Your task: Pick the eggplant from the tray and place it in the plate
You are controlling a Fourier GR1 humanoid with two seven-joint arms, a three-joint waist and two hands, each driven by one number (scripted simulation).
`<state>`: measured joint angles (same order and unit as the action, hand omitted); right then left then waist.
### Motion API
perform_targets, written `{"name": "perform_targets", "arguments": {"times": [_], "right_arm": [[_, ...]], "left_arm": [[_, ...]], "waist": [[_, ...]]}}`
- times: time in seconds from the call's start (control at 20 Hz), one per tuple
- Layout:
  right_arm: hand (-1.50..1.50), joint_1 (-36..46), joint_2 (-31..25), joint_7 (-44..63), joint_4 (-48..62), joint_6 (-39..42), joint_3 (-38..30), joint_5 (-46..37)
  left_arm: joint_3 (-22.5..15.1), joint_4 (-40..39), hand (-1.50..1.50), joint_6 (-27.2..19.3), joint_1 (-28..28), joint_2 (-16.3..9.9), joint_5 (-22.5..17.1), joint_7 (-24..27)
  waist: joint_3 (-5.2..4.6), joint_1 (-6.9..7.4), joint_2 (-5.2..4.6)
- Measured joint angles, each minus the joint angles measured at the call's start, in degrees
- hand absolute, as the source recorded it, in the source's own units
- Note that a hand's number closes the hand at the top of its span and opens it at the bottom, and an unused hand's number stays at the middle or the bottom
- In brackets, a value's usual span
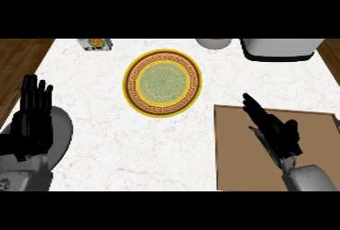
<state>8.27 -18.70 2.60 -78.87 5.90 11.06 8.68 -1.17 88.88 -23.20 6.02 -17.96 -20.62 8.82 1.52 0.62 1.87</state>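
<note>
Over the tray (239, 148) your right hand (275, 130) hovers, fingers straight and holding nothing; you can see only part of the eggplant, at the hand's left, so a grasp may miss it; plate (162, 83) bare; left hand (32, 112) rests open.

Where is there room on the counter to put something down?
Bare counter lies below the plate, between the left hand and the tray. The far right edge is crowded, and the right hand covers part of the tray.
</note>
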Motion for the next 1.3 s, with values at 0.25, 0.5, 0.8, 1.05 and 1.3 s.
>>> {"name": "perform_targets", "arguments": {"times": [0.25, 0.5, 0.8, 1.05, 1.3], "right_arm": [[-1.50, 6.46, 4.87, 7.44, 0.97, -2.21, -1.46, 3.53], [-1.50, 12.76, -2.47, 8.57, 0.01, 0.40, 7.22, -9.88], [-1.50, 3.62, -0.77, 5.85, 0.33, -3.64, 9.10, -14.07], [-1.50, 0.33, -5.70, 3.00, -4.70, -4.59, 9.04, -19.88], [-1.50, 2.86, -11.18, 7.41, -11.94, -1.38, 4.95, -20.88]], "left_arm": [[-4.21, -1.26, 0.00, 2.39, 1.86, -4.17, 4.97, -3.61], [-9.28, -3.31, 0.00, 5.98, 3.28, -6.21, 7.88, -6.97], [-11.13, -6.97, 0.00, 8.36, 6.89, -5.59, 10.14, -10.72], [-11.05, -7.85, 0.00, 8.94, 8.86, -4.78, 11.64, -12.89], [-10.30, -8.24, 0.00, 9.73, 9.27, -4.29, 12.47, -13.68]], "waist": [[-1.06, -0.36, -1.46], [-1.87, 0.17, -1.67], [-1.58, -0.97, -1.86], [-1.54, -1.16, -1.79], [-1.55, -1.08, -1.75]]}}
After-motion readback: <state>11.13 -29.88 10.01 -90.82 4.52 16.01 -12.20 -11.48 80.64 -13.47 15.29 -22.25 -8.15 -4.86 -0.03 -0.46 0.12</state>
